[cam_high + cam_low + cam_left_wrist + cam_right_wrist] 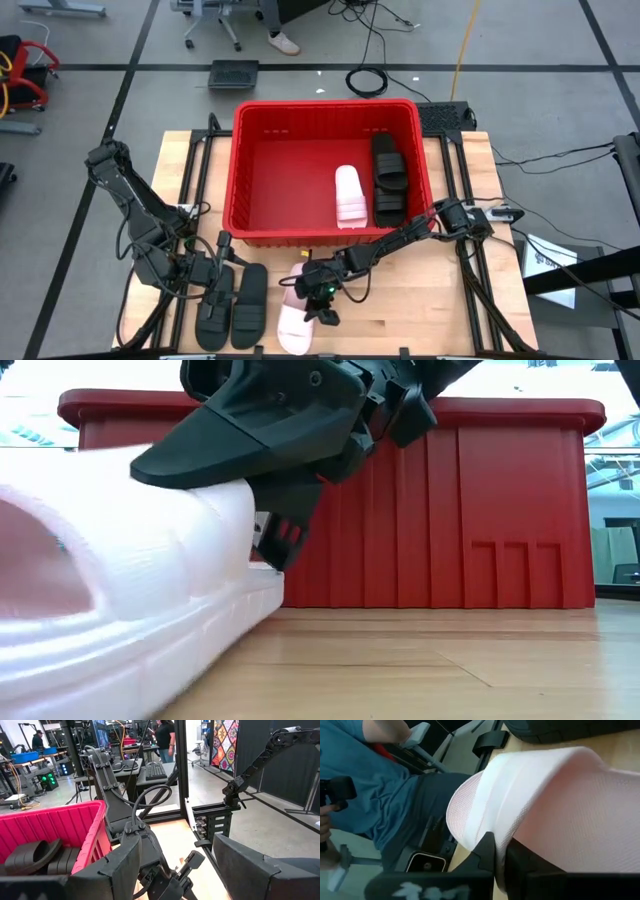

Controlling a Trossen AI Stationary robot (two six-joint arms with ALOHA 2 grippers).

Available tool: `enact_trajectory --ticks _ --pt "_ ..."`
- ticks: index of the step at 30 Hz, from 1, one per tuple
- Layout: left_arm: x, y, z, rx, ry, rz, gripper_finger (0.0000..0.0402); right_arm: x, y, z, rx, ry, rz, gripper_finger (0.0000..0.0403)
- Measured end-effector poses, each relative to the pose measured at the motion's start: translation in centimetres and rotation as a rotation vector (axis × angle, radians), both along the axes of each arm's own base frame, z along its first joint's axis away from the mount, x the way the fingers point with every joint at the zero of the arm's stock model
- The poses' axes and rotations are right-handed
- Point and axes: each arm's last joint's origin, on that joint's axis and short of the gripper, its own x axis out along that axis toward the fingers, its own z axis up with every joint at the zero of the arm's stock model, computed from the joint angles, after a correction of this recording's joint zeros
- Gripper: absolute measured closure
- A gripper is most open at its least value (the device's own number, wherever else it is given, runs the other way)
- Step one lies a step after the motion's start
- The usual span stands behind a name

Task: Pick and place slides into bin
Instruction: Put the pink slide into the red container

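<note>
The red bin [245,150] stands at the table's far middle. It holds a pale pink slide [349,196] and black slides [390,175], which also show in the left wrist view [35,856]. Two black slides [232,305] lie side by side on the table near its front left. A second pale pink slide [293,325] lies next to them on the right. My right gripper [320,303] is shut on that slide's strap. My left gripper [222,262] is open and empty over the far ends of the two black slides. My right gripper pinches the near pale pink slide's wide strap at its edge [492,827]. One finger [200,445] lies over the strap and the other [275,540] reaches under it. The fingers come slanting down from the far right. The sole [150,660] is still on the table.
The bin's near wall [420,520] stands close behind my right gripper. A person in a blue top [375,780] sits in a chair just past the table's front edge. Bare wood [420,310] lies at the front right. Cables and a chair base lie on the floor beyond the table.
</note>
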Motion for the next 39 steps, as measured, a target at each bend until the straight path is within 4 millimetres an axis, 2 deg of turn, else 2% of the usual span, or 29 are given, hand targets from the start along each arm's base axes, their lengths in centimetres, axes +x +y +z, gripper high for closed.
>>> enact_trajectory --ticks 5,22,27,33,39 --pt "0.0 0.0 0.0 0.001 0.0 0.0 0.0149 0.0 0.2 1.6 -0.001 -0.093 0.023 0.0399" --pt "0.0 0.0 0.3 0.018 -0.033 0.019 0.0149 0.4 0.6 4.6 0.089 -0.337 0.112 0.0399" --pt "0.1 0.1 0.8 0.026 -0.069 0.031 0.0149 0.0 0.1 7.5 0.07 -0.443 0.123 0.0399" --pt "0.1 0.1 1.1 0.033 -0.098 0.031 0.0149 -1.7 -0.5 12.3 0.007 -0.602 0.164 0.0399" --pt "0.0 0.5 1.3 0.063 -0.11 0.116 0.0149 -3.8 -3.1 16.4 -0.051 -0.601 0.146 0.0399"
